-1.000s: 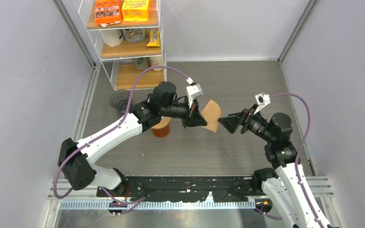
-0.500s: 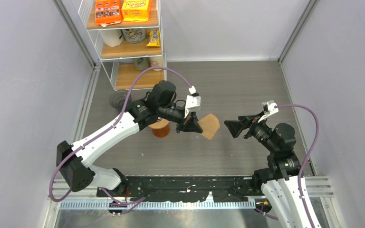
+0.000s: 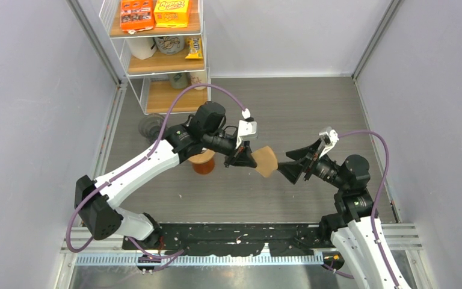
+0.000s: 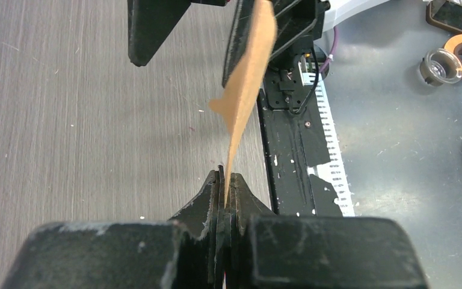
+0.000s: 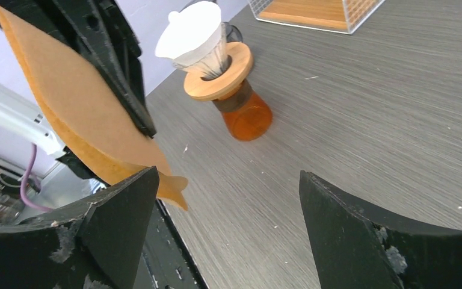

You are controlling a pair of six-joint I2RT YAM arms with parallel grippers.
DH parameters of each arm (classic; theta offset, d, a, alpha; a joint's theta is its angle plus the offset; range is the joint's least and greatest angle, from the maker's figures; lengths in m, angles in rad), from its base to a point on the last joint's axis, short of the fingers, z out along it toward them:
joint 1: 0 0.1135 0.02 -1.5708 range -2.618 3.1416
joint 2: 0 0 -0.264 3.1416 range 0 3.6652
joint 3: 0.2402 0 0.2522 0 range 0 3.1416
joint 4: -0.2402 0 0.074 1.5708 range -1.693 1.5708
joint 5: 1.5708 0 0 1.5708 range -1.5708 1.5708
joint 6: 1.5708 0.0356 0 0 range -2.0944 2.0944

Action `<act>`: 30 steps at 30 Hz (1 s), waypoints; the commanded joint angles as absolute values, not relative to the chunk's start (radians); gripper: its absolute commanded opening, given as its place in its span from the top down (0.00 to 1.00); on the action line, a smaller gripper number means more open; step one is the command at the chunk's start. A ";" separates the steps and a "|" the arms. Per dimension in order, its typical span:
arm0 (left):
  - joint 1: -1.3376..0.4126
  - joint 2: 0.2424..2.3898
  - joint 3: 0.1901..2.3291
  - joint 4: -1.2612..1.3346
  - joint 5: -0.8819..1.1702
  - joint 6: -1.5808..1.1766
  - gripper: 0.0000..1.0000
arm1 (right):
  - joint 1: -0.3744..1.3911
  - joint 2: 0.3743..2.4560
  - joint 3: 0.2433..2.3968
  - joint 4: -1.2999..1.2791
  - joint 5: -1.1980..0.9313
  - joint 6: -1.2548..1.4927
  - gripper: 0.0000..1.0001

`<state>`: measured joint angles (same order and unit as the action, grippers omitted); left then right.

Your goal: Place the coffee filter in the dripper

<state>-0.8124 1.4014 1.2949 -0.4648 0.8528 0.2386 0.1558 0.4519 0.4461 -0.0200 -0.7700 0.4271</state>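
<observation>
My left gripper (image 3: 248,159) is shut on a flat brown coffee filter (image 3: 266,161) and holds it in the air above the table's middle. In the left wrist view the filter (image 4: 248,78) stands edge-on from my gripper (image 4: 225,180). My right gripper (image 3: 287,164) is open, just right of the filter's free edge, not touching it. In the right wrist view the filter (image 5: 78,114) hangs by my left fingertip (image 5: 126,208). The dripper (image 5: 197,39), white on a wooden collar over an amber carafe (image 5: 243,117), stands on the table; my left arm partly hides it in the top view (image 3: 204,161).
A wire shelf rack (image 3: 159,54) with snack boxes and cups stands at the back left. A glass object (image 3: 149,126) sits on the table by the rack's foot. Grey walls close both sides. The black base rail (image 3: 228,238) runs along the near edge.
My right gripper swung back left, closing in on the filter's free edge after pulling away. My left gripper with the filter shifted slightly toward me.
</observation>
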 commanded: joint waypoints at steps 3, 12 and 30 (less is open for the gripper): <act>-0.815 1.393 1.311 -0.389 0.793 0.175 1.00 | 0.170 0.431 0.444 0.067 -0.850 0.450 0.07; -0.813 1.381 1.290 -0.293 0.702 0.020 1.00 | 0.180 0.412 0.443 0.034 -0.825 0.447 0.07; -0.815 1.417 1.279 -0.246 0.821 -0.076 1.00 | 0.186 0.458 0.466 0.049 -0.737 0.472 0.07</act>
<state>-0.8124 1.4059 1.2835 -0.2882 0.7921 -0.0463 0.1761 0.4534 0.4419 0.0063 -0.7544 0.4553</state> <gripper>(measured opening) 0.037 0.932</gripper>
